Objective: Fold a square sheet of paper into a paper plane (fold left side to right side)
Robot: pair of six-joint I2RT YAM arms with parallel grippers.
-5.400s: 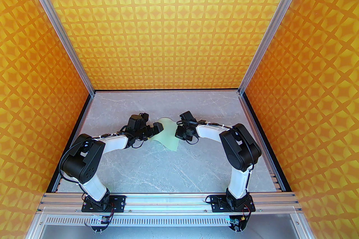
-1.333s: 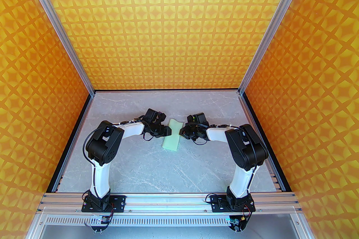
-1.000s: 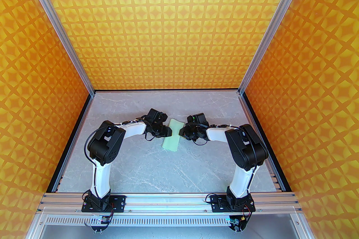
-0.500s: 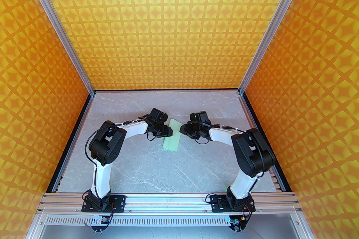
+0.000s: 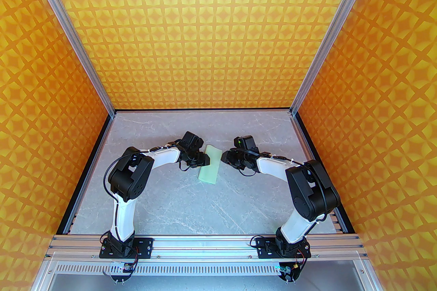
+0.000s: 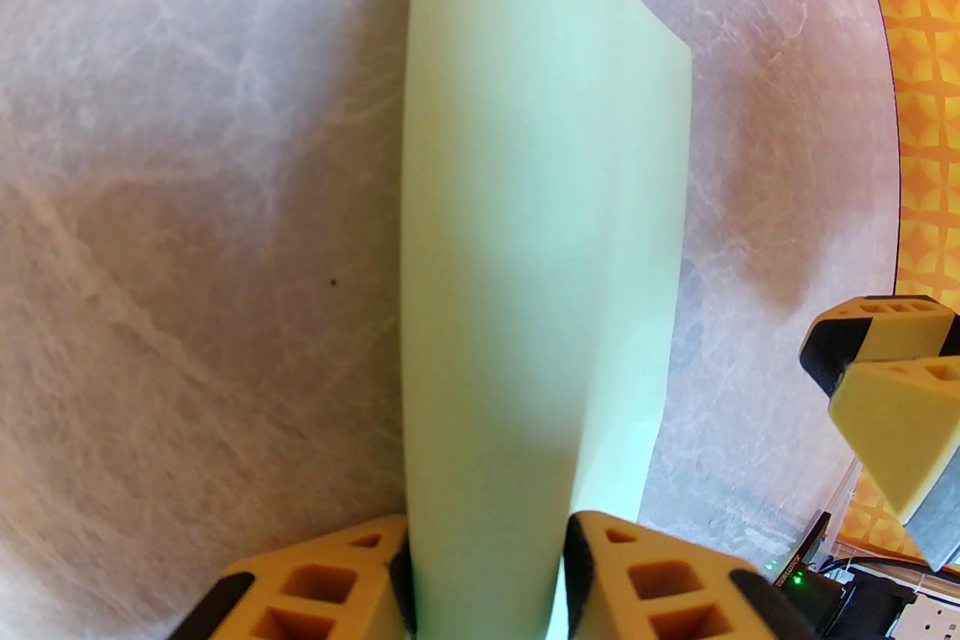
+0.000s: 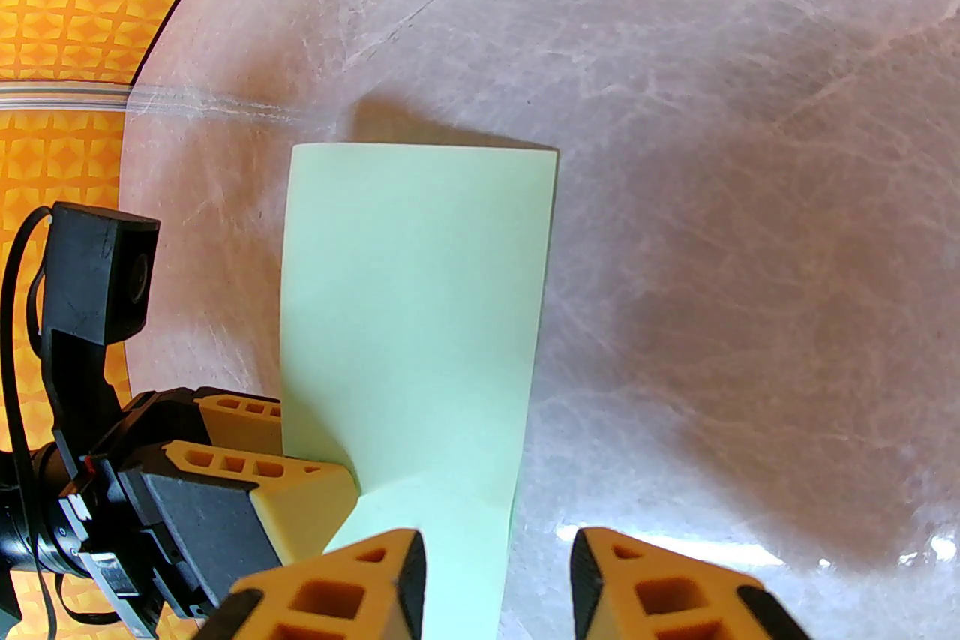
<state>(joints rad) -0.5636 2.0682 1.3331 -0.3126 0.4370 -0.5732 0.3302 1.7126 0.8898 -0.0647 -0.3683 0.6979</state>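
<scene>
The sheet of paper (image 5: pixel 209 165) lies on the table folded into a narrow pale mint-green strip, long side running near to far. In the left wrist view the sheet (image 6: pixel 540 209) has a rounded fold on its left and loose layered edges on its right. My left gripper (image 5: pixel 205 160) is open over the strip's left edge, and paper shows in the gap between its fingers (image 6: pixel 330 584). My right gripper (image 5: pixel 223 156) is open over the strip's right edge. In the right wrist view the sheet (image 7: pixel 416 292) reaches under that gripper's left fingertip (image 7: pixel 390 569).
The grey marble table (image 5: pixel 205 207) has free room in front of and behind the strip. Orange patterned walls with aluminium posts (image 5: pixel 99 88) close in the left, right and back. The arms' mounting rail (image 5: pixel 205 245) runs along the near edge.
My right gripper has opened, let go of the sheet's right edge and drawn back to the right. The strip's far end has settled flatter. The left gripper has barely moved.
</scene>
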